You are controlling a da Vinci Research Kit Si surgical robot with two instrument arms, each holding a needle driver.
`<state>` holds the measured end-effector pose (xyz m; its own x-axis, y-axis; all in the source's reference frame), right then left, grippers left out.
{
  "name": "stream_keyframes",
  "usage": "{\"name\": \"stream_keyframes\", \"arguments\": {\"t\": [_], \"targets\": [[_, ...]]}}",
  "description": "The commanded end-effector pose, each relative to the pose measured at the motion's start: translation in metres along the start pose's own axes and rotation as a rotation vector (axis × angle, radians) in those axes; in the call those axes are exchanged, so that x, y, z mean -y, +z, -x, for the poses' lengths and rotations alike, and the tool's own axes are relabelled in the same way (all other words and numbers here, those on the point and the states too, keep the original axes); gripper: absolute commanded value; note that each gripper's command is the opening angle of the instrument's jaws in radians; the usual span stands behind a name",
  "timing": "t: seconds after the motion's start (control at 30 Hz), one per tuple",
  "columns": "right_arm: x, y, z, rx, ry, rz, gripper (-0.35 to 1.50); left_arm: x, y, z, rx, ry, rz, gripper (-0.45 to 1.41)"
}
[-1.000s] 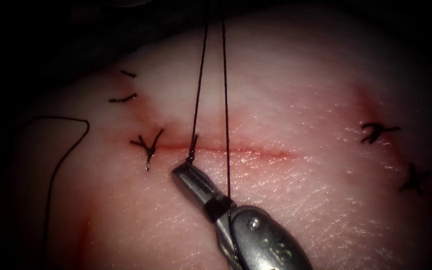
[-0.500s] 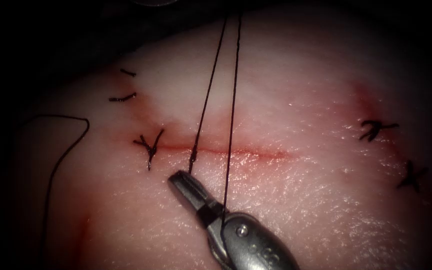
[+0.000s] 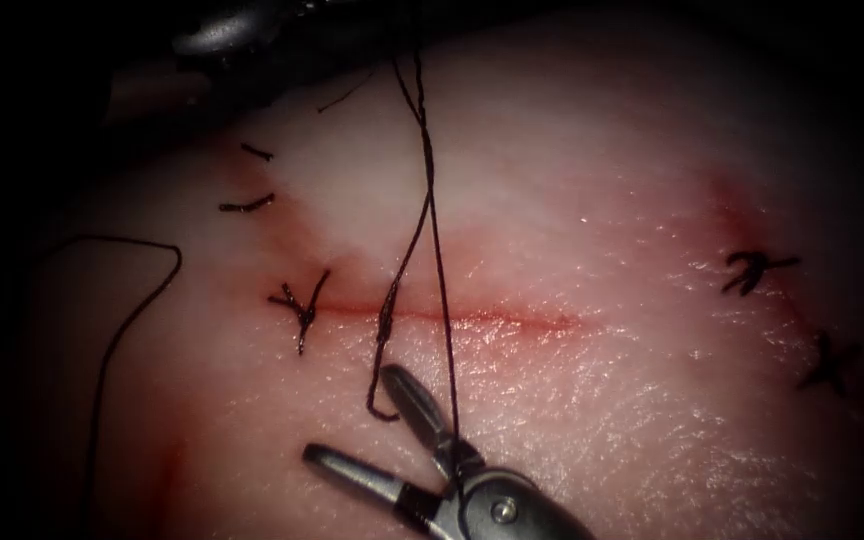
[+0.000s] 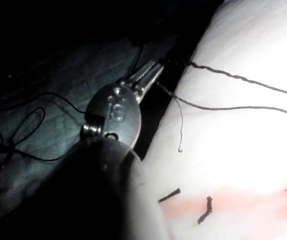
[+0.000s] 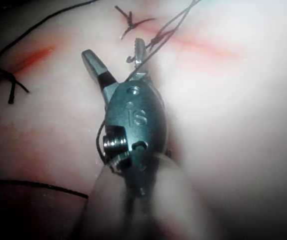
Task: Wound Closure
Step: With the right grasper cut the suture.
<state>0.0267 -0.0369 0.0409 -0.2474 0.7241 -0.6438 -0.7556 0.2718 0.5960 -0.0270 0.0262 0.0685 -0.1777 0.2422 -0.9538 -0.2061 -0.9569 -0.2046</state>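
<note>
Right tool (image 3: 362,420): polished steel needle driver coming up from below the cut; its two slim jaws are spread wide in a V and grip nothing. One jaw lies just beside the short hooked tail of thread; I cannot tell whether they touch. The right wrist view (image 5: 116,57) shows the same spread.
Left tool (image 4: 151,75): ribbed steel jaws closed together at the far edge of the tissue, pinching the thread where the strands meet. In the endoscope view it is a dull grey shape (image 3: 242,30) in the dark.
Thread (image 3: 430,200): thin, dark, twisted on itself. Two strands run long-axis up and down from the cut to the left tool, winding round each other partway.
Knot (image 3: 385,320): a small dark lump sitting on the cut.
Cut (image 3: 492,318): a thin red line running left to right.
Tissue (image 3: 602,200): pale pink, moist, glistening, finely wrinkled, smeared with red fluid (image 3: 167,470).
Earlier stitches (image 3: 300,300): dark knots with stubby ends, at the cut's left end.
Needle: I cannot make it out.
</note>
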Motion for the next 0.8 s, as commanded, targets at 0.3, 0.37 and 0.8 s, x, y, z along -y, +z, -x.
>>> {"name": "stream_keyframes", "arguments": {"t": [0.3, 0.37, 0.8], "targets": [[-0.0008, 0.0008, -0.0037, 0.057, 0.04, -0.002, 1.18, -0.0027, -0.0041, -0.0099, 0.011, -0.128, 0.047, -0.45], [-0.0013, 0.0012, -0.0045, 0.074, 0.045, 0.0, 1.05, -0.0039, -0.0049, -0.0133, 0.0, -0.157, 0.062, -0.45], [-0.0035, 0.0042, -0.0056, 0.127, 0.093, 0.005, 0.98, -0.0088, -0.0058, -0.0235, -0.005, -0.141, 0.073, -0.45]]}}
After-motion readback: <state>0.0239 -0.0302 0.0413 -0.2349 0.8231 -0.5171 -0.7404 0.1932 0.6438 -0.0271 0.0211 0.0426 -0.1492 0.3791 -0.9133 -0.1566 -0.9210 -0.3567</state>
